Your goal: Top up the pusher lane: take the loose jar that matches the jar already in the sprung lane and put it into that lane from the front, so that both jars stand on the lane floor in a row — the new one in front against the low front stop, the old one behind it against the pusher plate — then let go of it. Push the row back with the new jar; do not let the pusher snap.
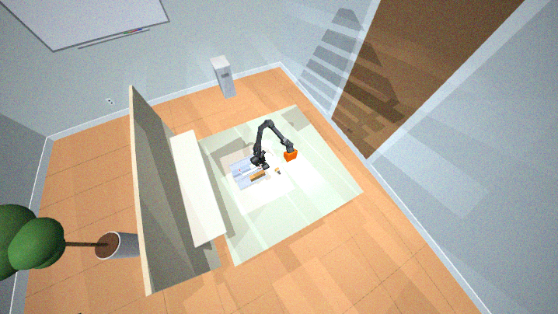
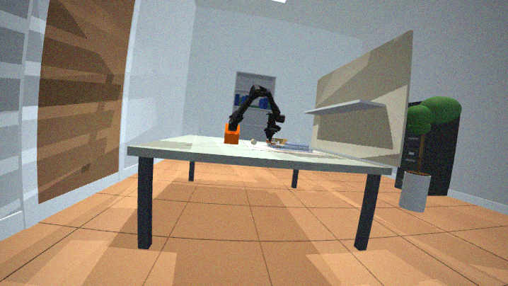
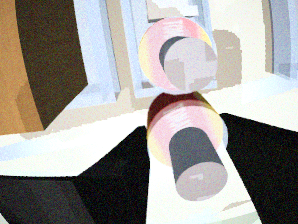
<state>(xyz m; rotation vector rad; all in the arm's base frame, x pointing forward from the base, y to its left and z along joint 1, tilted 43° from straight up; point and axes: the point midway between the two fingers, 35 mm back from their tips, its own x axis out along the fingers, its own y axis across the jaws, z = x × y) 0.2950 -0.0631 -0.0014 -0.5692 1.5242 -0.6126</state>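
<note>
Starting with the room: orange tiled floor [image 2: 220, 213], pale grey walls, a big brown wood panel [image 2: 81, 95] on one side and a whiteboard [image 1: 89, 19] on another. A tall beige partition [image 2: 366, 99] with a shelf [image 2: 344, 105] runs along one edge of the table [image 2: 213, 151], with a potted plant [image 2: 420, 141] past its end and a bookcase [image 2: 254, 103] against the back wall.

Table's pale green with dark legs and a lighter mat [image 1: 269, 187] on top. The arm [image 1: 269, 134] rises from an orange base [image 1: 290, 155] and bends down over the light-blue lane rack [image 1: 243, 173].

Wrist view: the gripper [image 3: 182, 156] is pinching a pink jar [image 3: 186, 145] with a grey lid, right at the front of the lane [image 3: 166, 10]. A matching jar [image 3: 176, 56] stands in that lane, just beyond the held one; can't tell if they touch. A brown box [image 1: 257, 176] sits in the neighbouring lane, and another small jar [image 1: 277, 170] stands loose on the mat nearby.
</note>
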